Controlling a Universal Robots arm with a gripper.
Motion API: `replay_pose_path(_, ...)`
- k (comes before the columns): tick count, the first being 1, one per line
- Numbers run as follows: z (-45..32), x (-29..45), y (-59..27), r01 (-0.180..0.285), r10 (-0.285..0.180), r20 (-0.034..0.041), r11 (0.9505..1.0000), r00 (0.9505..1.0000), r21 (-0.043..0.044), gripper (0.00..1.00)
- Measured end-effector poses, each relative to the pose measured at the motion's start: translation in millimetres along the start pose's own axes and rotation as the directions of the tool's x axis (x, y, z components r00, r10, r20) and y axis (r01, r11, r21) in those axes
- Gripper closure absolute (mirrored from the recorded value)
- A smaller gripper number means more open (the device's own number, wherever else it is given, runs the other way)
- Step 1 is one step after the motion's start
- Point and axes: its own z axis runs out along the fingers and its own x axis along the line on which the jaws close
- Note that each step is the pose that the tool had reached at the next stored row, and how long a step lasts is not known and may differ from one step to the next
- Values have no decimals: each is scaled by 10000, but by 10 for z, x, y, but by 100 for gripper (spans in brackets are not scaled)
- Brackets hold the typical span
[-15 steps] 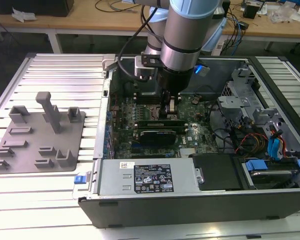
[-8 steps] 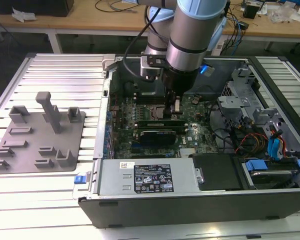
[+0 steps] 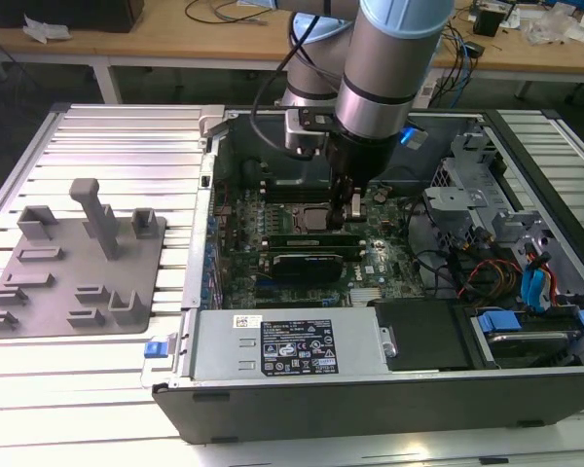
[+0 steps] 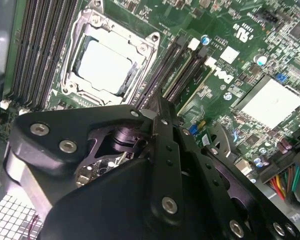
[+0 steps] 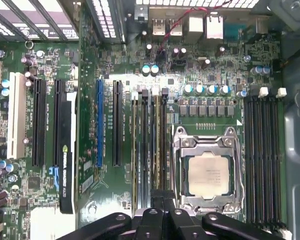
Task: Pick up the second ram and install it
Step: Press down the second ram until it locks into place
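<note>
Seating step: black 2-fingered hand (image 3: 353, 206) sits low over the green motherboard (image 5: 200, 65), right at the memory slots beside the silver CPU socket (image 5: 208, 170).
Long thin green second ram (image 5: 157, 145) stands on edge in its slot under the fingertips; I judge the fingers together, pressing down, so the next move calls for even, straight pressure.

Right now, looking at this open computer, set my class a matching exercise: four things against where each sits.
Things:
1. CPU socket
2. tool
3. grey fixture plate
4. black card

Places:
a. outside the case, on the slatted table
b. between two banks of memory slots
c. in an expansion slot, lying along the board
d. down over the memory slots beside the socket

Pairs: 1-b, 2-d, 3-a, 4-c
</note>
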Motion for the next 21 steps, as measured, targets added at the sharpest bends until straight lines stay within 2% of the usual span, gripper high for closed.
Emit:
replay_pose_path(5,-7,0,-129,1,-1,0,10000,10000,0,92)
replay_pose_path(12,-13,-1,-265,0,0,1,10000,10000,1,92)
replay_pose_path(15,-14,-1,-305,0,0,1,10000,10000,1,92)
replay_pose_path(19,-10,-3,-308,0,0,0,10000,10000,0,92)
replay_pose_path(21,36,-12,-317,-2,2,1,10000,10000,1,92)
